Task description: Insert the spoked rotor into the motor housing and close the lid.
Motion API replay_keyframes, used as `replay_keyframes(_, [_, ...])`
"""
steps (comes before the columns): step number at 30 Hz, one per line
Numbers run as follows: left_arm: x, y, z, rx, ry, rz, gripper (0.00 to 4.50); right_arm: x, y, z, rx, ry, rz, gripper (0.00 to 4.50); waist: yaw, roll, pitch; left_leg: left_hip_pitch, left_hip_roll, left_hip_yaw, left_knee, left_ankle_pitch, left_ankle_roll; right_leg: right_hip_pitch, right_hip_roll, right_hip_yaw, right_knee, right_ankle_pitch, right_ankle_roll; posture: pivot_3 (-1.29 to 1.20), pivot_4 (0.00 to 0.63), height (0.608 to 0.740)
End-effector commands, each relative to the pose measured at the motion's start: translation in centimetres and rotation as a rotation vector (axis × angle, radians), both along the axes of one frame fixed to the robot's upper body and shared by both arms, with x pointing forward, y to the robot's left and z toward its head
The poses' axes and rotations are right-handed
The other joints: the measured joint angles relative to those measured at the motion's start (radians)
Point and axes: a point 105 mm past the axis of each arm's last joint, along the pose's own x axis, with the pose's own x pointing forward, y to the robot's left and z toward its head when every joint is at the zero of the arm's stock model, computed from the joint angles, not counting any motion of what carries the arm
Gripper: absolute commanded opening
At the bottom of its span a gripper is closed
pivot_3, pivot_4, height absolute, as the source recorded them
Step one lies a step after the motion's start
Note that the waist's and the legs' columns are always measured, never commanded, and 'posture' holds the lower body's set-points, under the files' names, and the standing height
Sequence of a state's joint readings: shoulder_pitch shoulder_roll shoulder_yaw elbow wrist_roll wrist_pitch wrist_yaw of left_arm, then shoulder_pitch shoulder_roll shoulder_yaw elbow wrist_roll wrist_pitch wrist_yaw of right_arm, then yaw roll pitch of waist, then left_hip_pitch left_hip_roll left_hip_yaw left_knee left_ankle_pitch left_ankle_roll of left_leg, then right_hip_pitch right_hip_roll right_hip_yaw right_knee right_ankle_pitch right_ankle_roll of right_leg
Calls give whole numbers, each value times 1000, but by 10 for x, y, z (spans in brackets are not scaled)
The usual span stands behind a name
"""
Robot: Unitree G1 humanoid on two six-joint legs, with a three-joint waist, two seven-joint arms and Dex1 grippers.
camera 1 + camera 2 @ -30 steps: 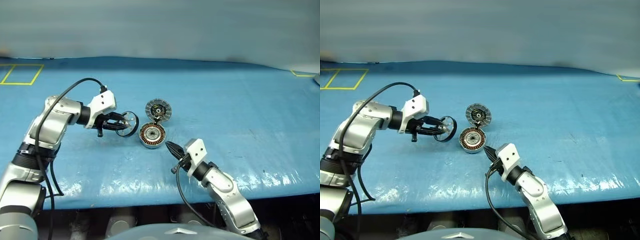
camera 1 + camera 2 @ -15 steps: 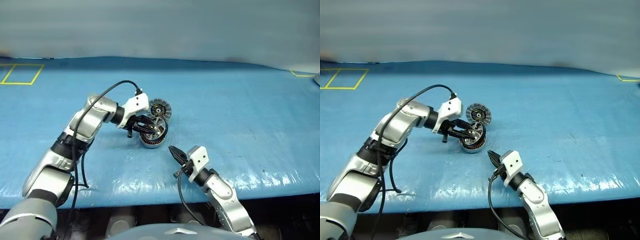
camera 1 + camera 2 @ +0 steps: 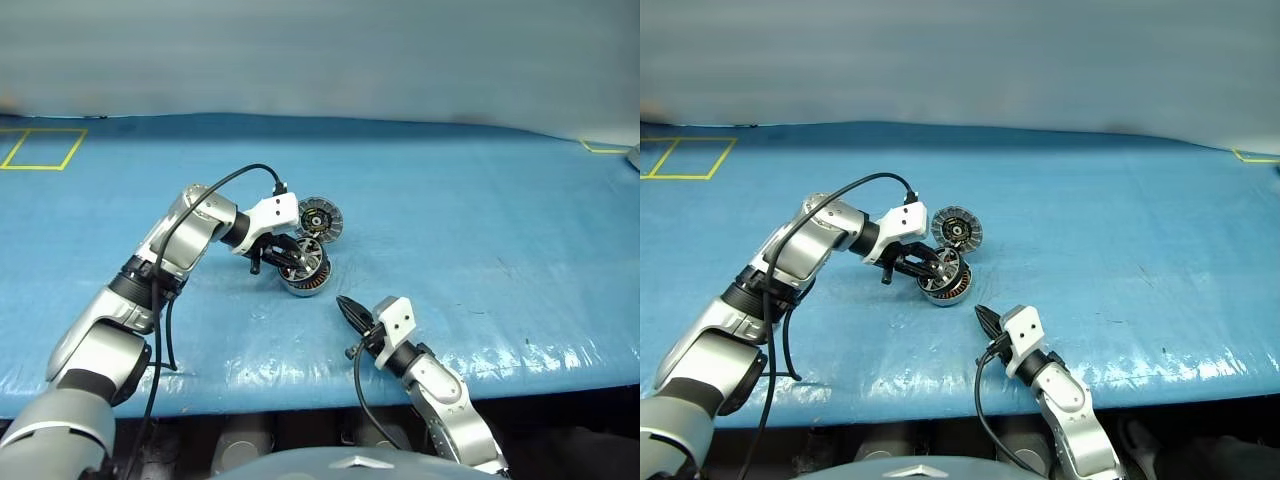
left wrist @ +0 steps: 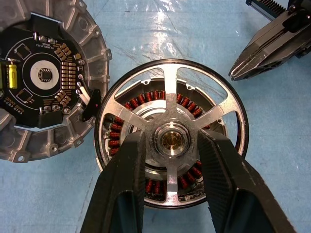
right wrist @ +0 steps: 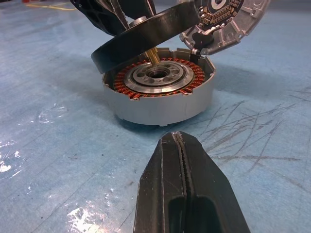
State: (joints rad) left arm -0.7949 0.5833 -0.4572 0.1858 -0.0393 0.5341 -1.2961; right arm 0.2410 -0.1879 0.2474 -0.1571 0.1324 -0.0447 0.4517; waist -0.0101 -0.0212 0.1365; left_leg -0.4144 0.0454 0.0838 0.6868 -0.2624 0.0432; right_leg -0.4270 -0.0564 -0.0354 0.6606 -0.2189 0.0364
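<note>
Right wrist view: left jaws clamp the dark-rimmed silver spoked rotor (image 5: 146, 36) tilted above the copper-wound grey housing (image 5: 160, 94), right jaws together, striped round lid (image 5: 228, 19) open.

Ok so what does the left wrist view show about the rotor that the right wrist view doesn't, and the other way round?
Left wrist view: the left gripper pinches the spoked rotor at its hub, centred over the copper windings.

Right wrist view: the rotor is tilted above the motor housing, its brass shaft not yet in the centre hole; the right gripper is shut and apart.

Both: the lid stands open at the housing's edge.
</note>
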Motion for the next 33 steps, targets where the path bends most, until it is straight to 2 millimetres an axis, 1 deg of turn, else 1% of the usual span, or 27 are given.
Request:
replay_keyframes(1, [3, 0, 5, 20, -32, -12, 1300, 4, 1, 9, 14, -43, 2, 0, 0, 0, 0, 0, 0, 0, 0, 0, 0, 0, 0, 0, 0, 0, 0, 0, 150, 740])
replay_keyframes(8, [5, 3, 0, 58, -30, -11, 1300, 6, 0, 8, 0, -44, -4, 0, -1, 0, 0, 0, 0, 0, 0, 0, 0, 0, 0, 0, 0, 0, 0, 0, 150, 740])
replay_keyframes(13, [5, 0, 1, 53, -25, -25, 1300, 6, -2, 7, -7, -41, -13, 0, -1, 0, 0, 0, 0, 0, 0, 0, 0, 0, 0, 0, 0, 0, 0, 0, 150, 740])
replay_keyframes(15, [4, -2, 2, 47, -21, -33, 2028, 6, -2, 7, -9, -40, -16, 0, -1, 0, 0, 0, 0, 0, 0, 0, 0, 0, 0, 0, 0, 0, 0, 0, 150, 740])
replay_keyframes(16, [4, -2, 3, 50, -23, -35, 2289, 6, -2, 7, -10, -40, -17, 0, -1, 0, 0, 0, 0, 0, 0, 0, 0, 0, 0, 0, 0, 0, 0, 0, 150, 740])
replay_keyframes(20, [4, -2, 7, 32, -34, -35, 3657, 7, -2, 6, -9, -37, -18, 0, 0, 0, 0, 0, 0, 0, 0, 0, 0, 0, 0, 0, 0, 0, 0, 0, 150, 740])
replay_keyframes(22, [2, -4, 12, -3, -36, -33, 4291, 7, -2, 6, -10, -36, -16, 0, 0, 0, 0, 0, 0, 0, 0, 0, 0, 0, 0, 0, 0, 0, 0, 0, 150, 740])
replay_keyframes(23, [1, -4, 15, -20, -36, -31, 4481, 7, -2, 6, -11, -35, -15, 0, 0, 0, 0, 0, 0, 0, 0, 0, 0, 0, 0, 0, 0, 0, 0, 0, 150, 740])
replay_keyframes(25, [-1, -3, 21, -58, -34, -24, 4481, 7, -2, 6, -11, -35, -13, 0, 0, 0, 0, 0, 0, 0, 0, 0, 0, 0, 0, 0, 0, 0, 0, 0, 150, 740])
replay_keyframes(26, [-3, -2, 24, -83, -34, -10, 4346, 7, -2, 6, -11, -35, -13, 0, -1, 0, 0, 0, 0, 0, 0, 0, 0, 0, 0, 0, 0, 0, 0, 0, 150, 740])
replay_keyframes(30, [-9, 11, 28, -151, -28, 67, 3157, 6, -2, 6, -13, -34, -8, 0, -4, 0, 0, 0, 1, 0, 0, 0, 0, 0, 0, 1, 1, 0, 0, 0, 150, 740])
replay_keyframes(31, [-11, 16, 27, -165, -24, 89, 2757, 6, -2, 6, -13, -34, -7, 0, -3, 0, 0, 1, 1, 0, 0, 0, 0, 0, 0, 1, 1, 0, 0, 0, 150, 740])
replay_keyframes(33, [-15, 24, 26, -187, -25, 132, 2134, 6, -2, 7, -12, -33, -5, 0, -2, 1, 0, 1, 2, 0, 0, 0, 0, 0, 0, 0, 1, 0, 0, 0, 150, 740])
